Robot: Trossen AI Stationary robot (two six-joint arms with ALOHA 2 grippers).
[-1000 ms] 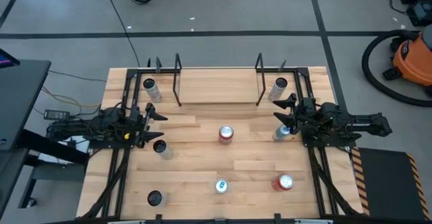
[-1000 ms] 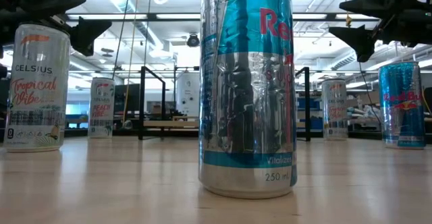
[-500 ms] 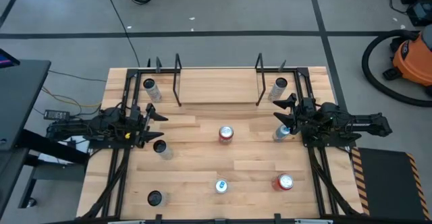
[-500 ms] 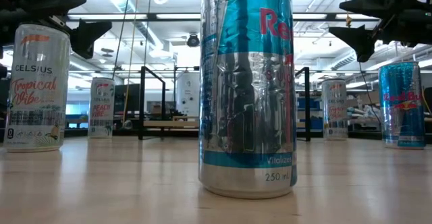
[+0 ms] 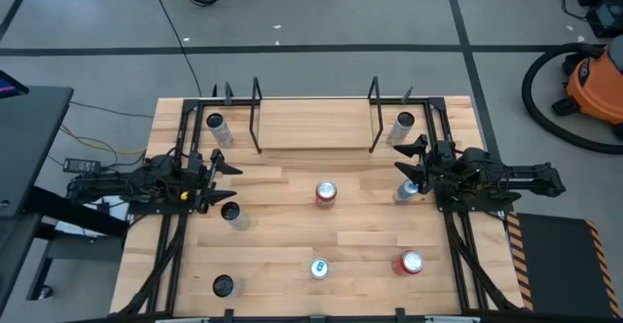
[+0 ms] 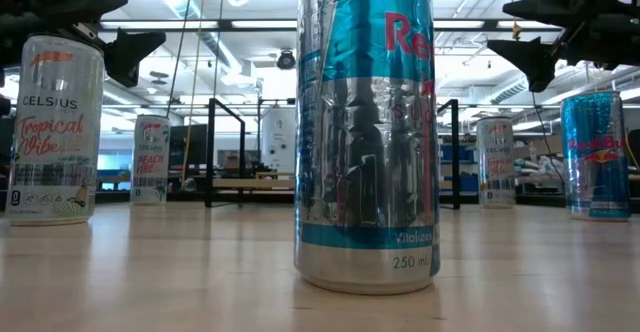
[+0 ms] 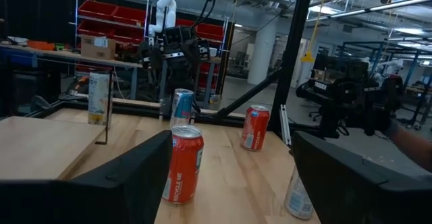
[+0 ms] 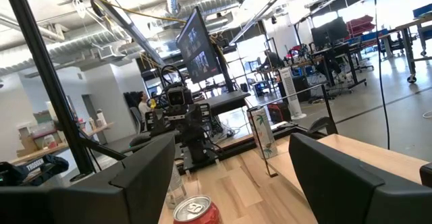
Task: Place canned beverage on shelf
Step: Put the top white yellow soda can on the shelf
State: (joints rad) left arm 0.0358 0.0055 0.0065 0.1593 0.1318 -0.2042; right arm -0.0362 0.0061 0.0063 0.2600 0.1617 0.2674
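The shelf (image 5: 313,125), a light wood board between two black end frames, stands at the table's far middle with no can on it. Several cans stand upright on their bases on the table: a red one (image 5: 325,194) at the centre, a blue one (image 5: 405,192) just near-side of my right gripper, and a Celsius can (image 5: 231,213) near my left gripper. My left gripper (image 5: 223,181) is open and empty above the table's left side. My right gripper (image 5: 410,160) is open and empty above the right side. In the low view it (image 6: 535,37) hangs above the blue can (image 6: 595,155).
More cans stand at the far left (image 5: 216,128), far right (image 5: 403,126), near left (image 5: 224,286), near middle (image 5: 318,269) and near right (image 5: 409,263). Black frame rails run along both table sides. Bare wood lies between the red can and the shelf.
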